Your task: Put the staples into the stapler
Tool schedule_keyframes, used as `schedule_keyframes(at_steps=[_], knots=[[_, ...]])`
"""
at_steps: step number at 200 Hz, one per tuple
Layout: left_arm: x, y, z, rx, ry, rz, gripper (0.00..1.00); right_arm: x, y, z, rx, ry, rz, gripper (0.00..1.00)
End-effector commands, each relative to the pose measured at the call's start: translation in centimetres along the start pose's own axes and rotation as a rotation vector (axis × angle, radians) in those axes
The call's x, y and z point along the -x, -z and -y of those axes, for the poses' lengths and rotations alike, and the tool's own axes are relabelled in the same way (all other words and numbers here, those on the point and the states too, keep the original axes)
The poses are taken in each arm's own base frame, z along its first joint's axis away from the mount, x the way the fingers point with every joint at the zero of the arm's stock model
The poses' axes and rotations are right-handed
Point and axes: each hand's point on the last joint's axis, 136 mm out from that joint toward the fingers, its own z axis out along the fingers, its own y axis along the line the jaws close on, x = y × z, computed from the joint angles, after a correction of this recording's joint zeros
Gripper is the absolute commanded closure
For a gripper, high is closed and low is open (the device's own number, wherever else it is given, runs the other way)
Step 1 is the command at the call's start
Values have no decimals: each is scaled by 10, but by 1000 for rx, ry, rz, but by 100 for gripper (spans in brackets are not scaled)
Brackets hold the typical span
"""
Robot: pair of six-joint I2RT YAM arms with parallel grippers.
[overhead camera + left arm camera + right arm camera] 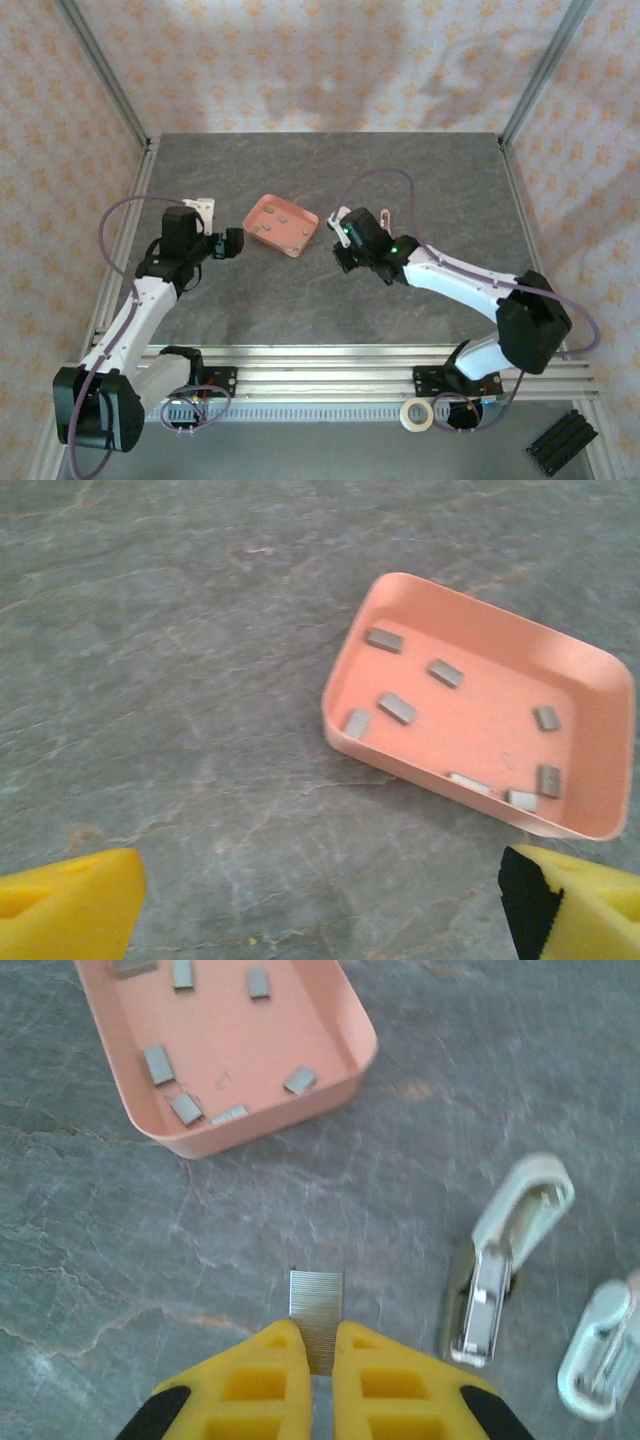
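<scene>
My right gripper [318,1335] is shut on a grey strip of staples [316,1302] that sticks out ahead of its yellow fingers, well above the table. The small white stapler [497,1260] lies opened to its right, its metal channel showing. From above, the right gripper [345,258] hangs just below the stapler [340,214]. Several more staples [397,708] lie loose in the salmon-pink tray [480,730]. My left gripper [320,910] is open and empty, hovering near the tray's left corner [303,232].
A second white, looped object [600,1355] lies right of the stapler. A white bracket [203,205] sits behind the left arm. The tray [230,1050] is ahead and left of the right gripper. Aluminium rails edge the dark stone table.
</scene>
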Motion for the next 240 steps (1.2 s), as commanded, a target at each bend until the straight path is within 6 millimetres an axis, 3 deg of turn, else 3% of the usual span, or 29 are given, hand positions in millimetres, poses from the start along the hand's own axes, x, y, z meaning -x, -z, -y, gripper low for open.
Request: schedule_keyframes(at_steps=[1, 19, 77, 132, 176, 240], knots=[[7, -1, 16, -51, -48, 47, 9, -9, 17, 21, -122, -218, 21, 90], [9, -5, 29, -84, -72, 62, 9, -26, 19, 33, -187, -281, -16, 90], [21, -17, 52, -130, -117, 97, 9, -63, 5, 41, -263, -417, -101, 91], [16, -39, 63, -143, -87, 86, 9, -101, -15, 39, -289, -402, -242, 92], [6, -51, 77, -132, -120, 121, 9, -132, -18, 41, -307, -430, -287, 92], [1, -61, 107, -165, -148, 158, 8, -149, -11, 43, -239, -478, -295, 91]])
